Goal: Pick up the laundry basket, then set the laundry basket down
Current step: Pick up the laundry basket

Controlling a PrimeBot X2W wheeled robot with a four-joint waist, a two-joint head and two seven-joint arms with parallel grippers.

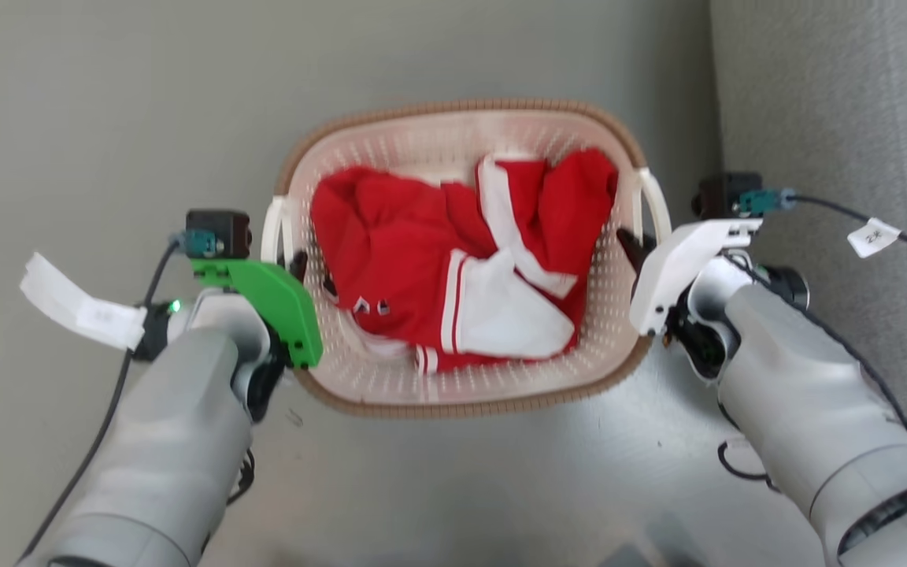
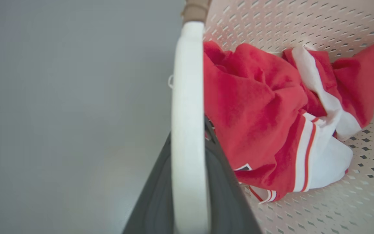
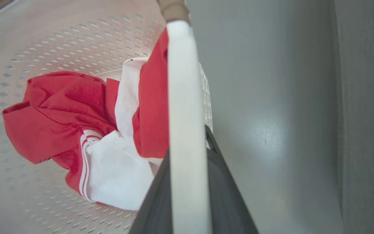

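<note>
Head view looks down on the laundry basket, which is between the two arms, over the grey floor; I cannot tell if its bottom touches the floor. A red-and-white garment lies crumpled inside it. The left claw is at the left handle, and the right claw is at the right handle. Left wrist view shows the white handle running up between the dark fingers, one on each side and tight against it, so this claw grips the handle. Right wrist view shows the same for the right claw, which is closed around its handle. A grey textured surface is to the right of the basket.
</note>
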